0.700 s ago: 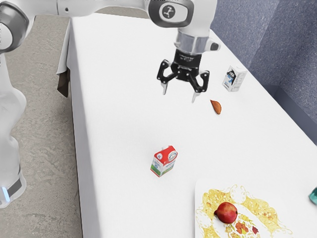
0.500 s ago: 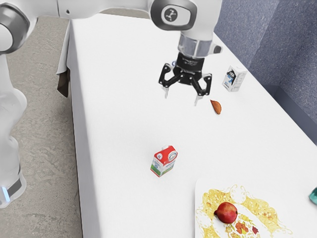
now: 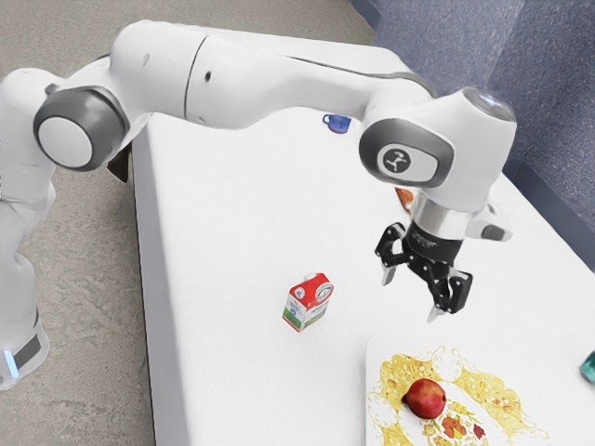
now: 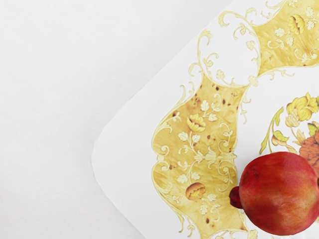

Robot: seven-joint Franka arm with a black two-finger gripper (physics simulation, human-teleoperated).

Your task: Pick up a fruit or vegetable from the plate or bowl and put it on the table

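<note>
My claw (image 3: 412, 295) is spread wide, empty. The pomegranate (image 3: 426, 398) sits on the plate (image 3: 374, 360), at my six o'clock in the exterior view; I should centre above it, then descend straight.

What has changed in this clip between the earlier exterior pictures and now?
The gripper has moved toward the exterior view's right and nearer the plate, uncovering the blue cup. Nothing was taken hold of or let go; the fingers still stand apart, empty. The pomegranate on the plate and the red-topped carton stayed put.
</note>
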